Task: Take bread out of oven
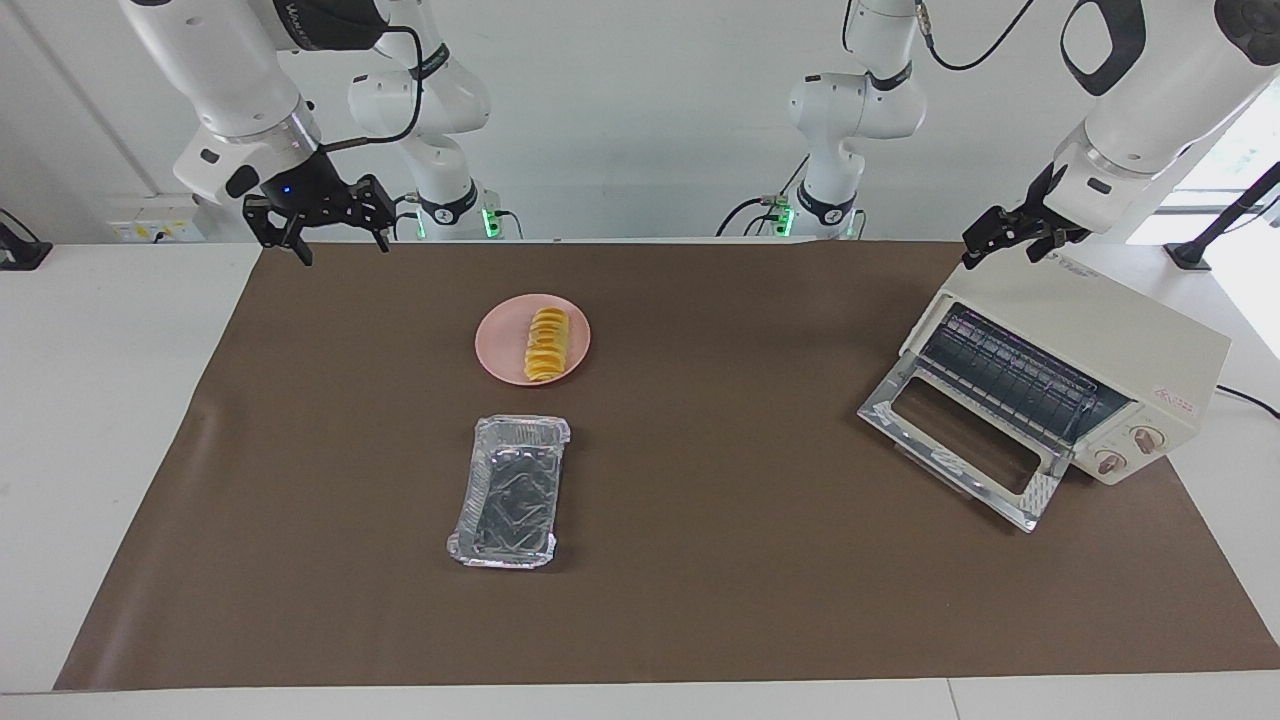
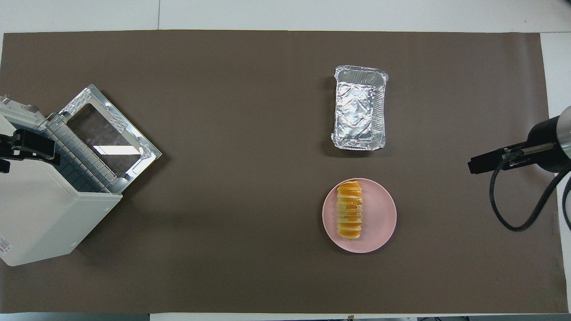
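The bread (image 1: 547, 343), a ridged golden-yellow loaf, lies on a pink plate (image 1: 505, 352) on the brown mat; it also shows in the overhead view (image 2: 349, 216). The cream-white oven (image 1: 1090, 340) stands at the left arm's end of the table with its glass door (image 1: 960, 445) dropped open and its wire rack (image 1: 1010, 378) bare. My right gripper (image 1: 342, 248) is open and empty, raised over the mat's edge at the right arm's end (image 2: 479, 165). My left gripper (image 1: 1005, 245) waits over the oven's top (image 2: 26, 149).
A silver foil tray (image 1: 510, 490) lies on the mat beside the plate, farther from the robots (image 2: 360, 108). The oven's two knobs (image 1: 1130, 450) face away from the robots.
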### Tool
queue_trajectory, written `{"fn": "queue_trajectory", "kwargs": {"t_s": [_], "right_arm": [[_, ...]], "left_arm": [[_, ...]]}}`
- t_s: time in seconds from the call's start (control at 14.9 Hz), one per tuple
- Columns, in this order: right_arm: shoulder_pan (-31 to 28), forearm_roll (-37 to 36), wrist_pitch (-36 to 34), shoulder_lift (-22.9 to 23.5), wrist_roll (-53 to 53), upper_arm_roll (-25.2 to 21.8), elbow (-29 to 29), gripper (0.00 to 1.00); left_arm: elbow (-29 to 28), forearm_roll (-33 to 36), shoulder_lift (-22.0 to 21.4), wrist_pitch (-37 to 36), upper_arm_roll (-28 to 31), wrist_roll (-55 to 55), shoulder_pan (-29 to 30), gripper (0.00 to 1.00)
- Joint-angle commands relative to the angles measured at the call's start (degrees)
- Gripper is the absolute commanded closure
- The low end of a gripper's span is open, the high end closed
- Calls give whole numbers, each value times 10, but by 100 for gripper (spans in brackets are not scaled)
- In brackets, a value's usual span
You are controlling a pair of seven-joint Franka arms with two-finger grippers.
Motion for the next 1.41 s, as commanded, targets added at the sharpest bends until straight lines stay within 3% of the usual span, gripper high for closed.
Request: {"fn": "queue_trajectory", "kwargs": {"t_s": [0.0,0.2,0.87,1.34], "right_arm": [[-14,-14,-11,22,-11,7,14,0],[-17,-5,14,19,-6,7,-8,0],[-39,26,1,22,-6,6,3,0],[-33,1,6,22,-10,7,2,0]], "left_arm": [[-16,-7,-14,11,-2,0,6,0],[-16,-7,-14,11,-2,0,6,0],[-16,-7,-14,11,-2,0,6,0],[-16,-7,-14,11,-2,0,6,0]]}}
